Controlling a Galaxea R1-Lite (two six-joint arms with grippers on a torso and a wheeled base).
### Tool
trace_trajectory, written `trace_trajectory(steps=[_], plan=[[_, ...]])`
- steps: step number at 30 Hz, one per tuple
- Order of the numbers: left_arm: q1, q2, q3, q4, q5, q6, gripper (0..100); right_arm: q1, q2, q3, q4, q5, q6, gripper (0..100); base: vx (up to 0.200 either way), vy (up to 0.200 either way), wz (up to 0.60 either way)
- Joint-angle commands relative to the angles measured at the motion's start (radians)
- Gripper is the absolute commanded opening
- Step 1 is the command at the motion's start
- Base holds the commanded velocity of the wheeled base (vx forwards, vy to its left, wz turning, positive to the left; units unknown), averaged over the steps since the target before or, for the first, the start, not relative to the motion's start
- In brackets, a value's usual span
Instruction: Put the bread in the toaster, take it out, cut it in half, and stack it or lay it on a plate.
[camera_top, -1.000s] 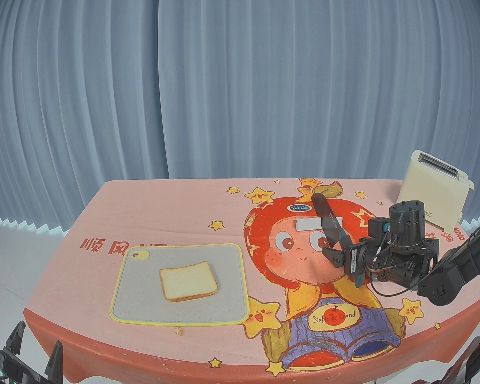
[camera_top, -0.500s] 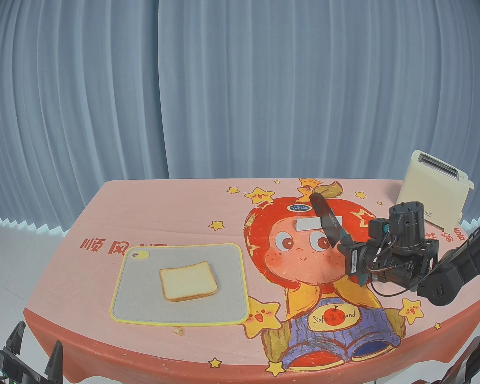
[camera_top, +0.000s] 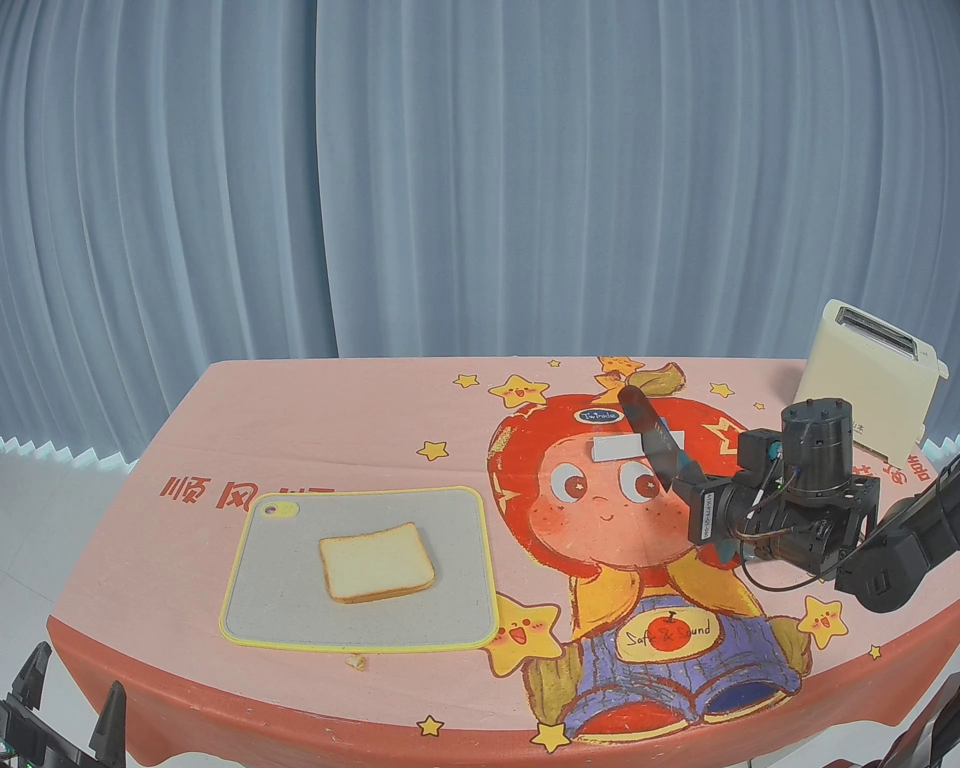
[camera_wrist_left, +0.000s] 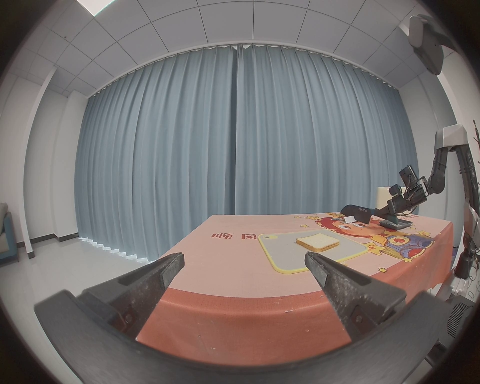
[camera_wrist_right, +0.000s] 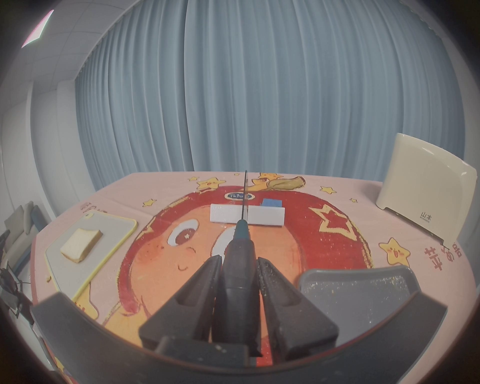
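A slice of bread (camera_top: 377, 562) lies flat on the grey, yellow-rimmed cutting board (camera_top: 300, 600) at the table's front left. The cream toaster (camera_top: 868, 380) stands at the far right, its slot showing nothing inside. My right gripper (camera_top: 692, 487) hovers above the table's right half, shut on the handle of a dark knife (camera_top: 647, 432) whose blade points up and toward the far left. In the right wrist view the gripper (camera_wrist_right: 239, 265) clamps the knife handle (camera_wrist_right: 239, 250). My left gripper (camera_wrist_left: 244, 260) is open and holds nothing, low off the table's front left corner.
A white block (camera_top: 615, 447) lies on the cartoon tablecloth beyond the knife. A grey plate (camera_wrist_right: 357, 295) sits below my right gripper, near the toaster (camera_wrist_right: 427, 187). A crumb (camera_top: 356, 661) lies in front of the board.
My right gripper has risen slightly with the knife. The bread, the board and the left gripper have not moved.
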Motion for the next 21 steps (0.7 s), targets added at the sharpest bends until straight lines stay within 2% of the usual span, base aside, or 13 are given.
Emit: trace_trajectory(steps=[1, 7, 18, 21], plan=[[0.0, 0.002, 0.018, 0.0, 0.0, 0.0, 100, -0.004, -0.029, 0.002, -0.058, 0.001, 0.0, 0, 0.0, 0.0, 0.0], [0.002, 0.002, 0.018, 0.0, 0.0, 0.0, 100, 0.016, -0.124, 0.018, -0.079, 0.001, -0.002, 0, 0.0, 0.0, 0.0], [0.0, 0.0, 0.018, 0.001, -0.002, 0.002, 100, 0.052, -0.167, 0.036, -0.077, 0.001, -0.005, 0, 0.0, 0.0, 0.0], [0.0, 0.0, 0.018, 0.001, -0.002, 0.003, 100, 0.085, -0.196, 0.044, -0.077, 0.001, -0.005, 0, 0.0, 0.0, 0.0]])
